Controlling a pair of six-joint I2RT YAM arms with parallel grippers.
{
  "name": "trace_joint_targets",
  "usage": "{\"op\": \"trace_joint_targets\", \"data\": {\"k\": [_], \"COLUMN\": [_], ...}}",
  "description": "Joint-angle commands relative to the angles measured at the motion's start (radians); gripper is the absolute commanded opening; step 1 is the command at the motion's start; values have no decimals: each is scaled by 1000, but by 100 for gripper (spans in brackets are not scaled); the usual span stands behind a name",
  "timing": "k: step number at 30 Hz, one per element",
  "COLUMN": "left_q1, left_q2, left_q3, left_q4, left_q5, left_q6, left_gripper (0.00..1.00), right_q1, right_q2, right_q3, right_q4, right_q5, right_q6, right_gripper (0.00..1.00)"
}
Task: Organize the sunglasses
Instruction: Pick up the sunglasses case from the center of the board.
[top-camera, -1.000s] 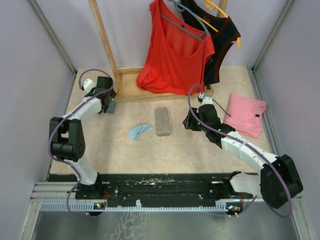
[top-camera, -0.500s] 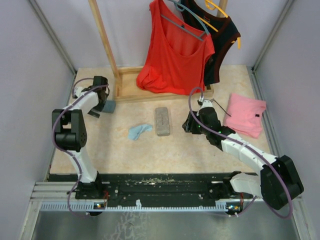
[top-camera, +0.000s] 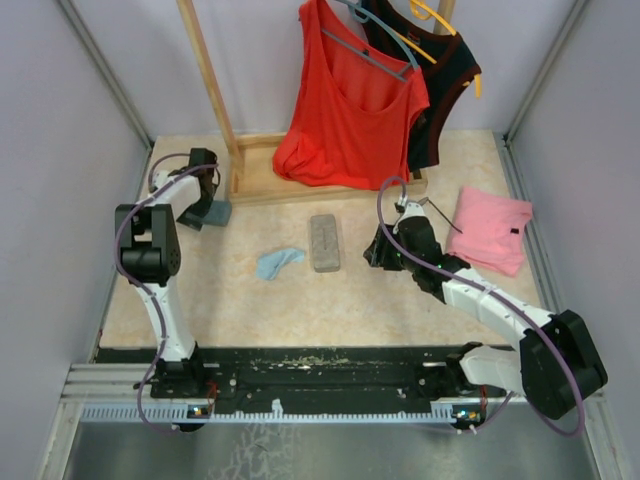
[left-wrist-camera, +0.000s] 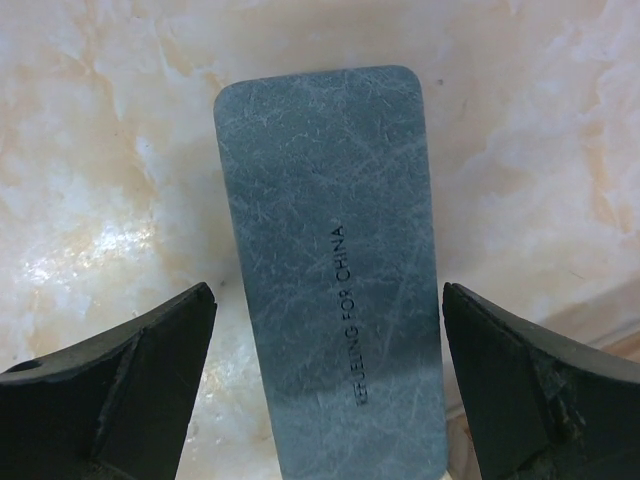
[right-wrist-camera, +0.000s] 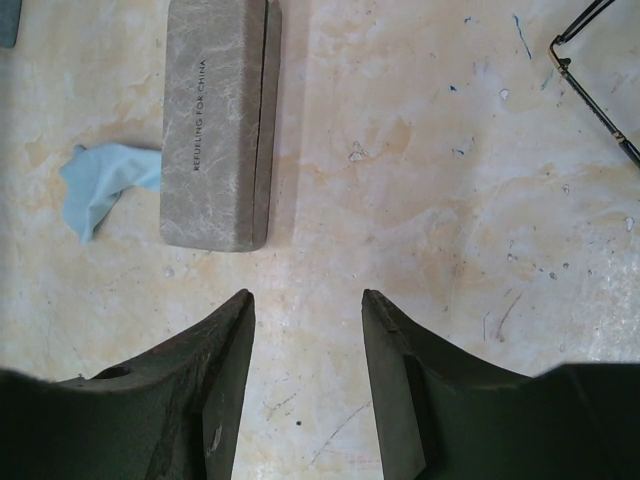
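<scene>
**While both grippers hang empty, a case waits under the left one**

As seen from above, the left gripper hovers at the far left of the table. It is over a dark grey case that lies just beside the base of a wooden rack. The wrist view shows its jaws spread as wide as they go, one on each side of the case's long body, touching nothing. The right gripper is about half open and holds nothing, with bare table between its fingers.

A light grey case lies in the middle of the table, with a blue cloth just to its left. Only one pair of sunglasses shows. It is a thin wire frame to the right of the right gripper, between it and a pink garment. From above it is no more than a dark line. I cannot find a second pair.

The step in hand looks like taking hold of the dark case. To do it well, keep the jaws square across the narrow width, lower them until the fingertips pass the top edge, then close on the long sides near the middle. Mind the rack base close by. For the glasses, the fingers would need to reach right down to the table and pinch the frame, not a lens.
</scene>
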Motion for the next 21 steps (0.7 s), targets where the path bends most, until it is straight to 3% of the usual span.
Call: {"op": "trace_joint_targets", "data": {"k": [1,5,8,13,21], "left_q1": [15,15,17,16,15], "left_q2": [51,83,82,8,-246], "left_q3": [56,77,67,-22,-269], "left_q4": [-35,-32,-32,9,132], "left_q5": [-7,5,4,-16,-36], "left_q6": [-18,2,10,33,80], "left_gripper": [100,100,95,78,45], "right_q1": [0,0,0,-1,0], "right_q2": [-26,-38,-45,-66,-105], "right_q3": [5,1,0,0,10], "right_q4": [36,31,26,13,-25], "right_q5": [-4,-4,-2,1,1], "right_q6": [6,7,7,6,-6], "right_gripper": [48,48,48,48,48]}}
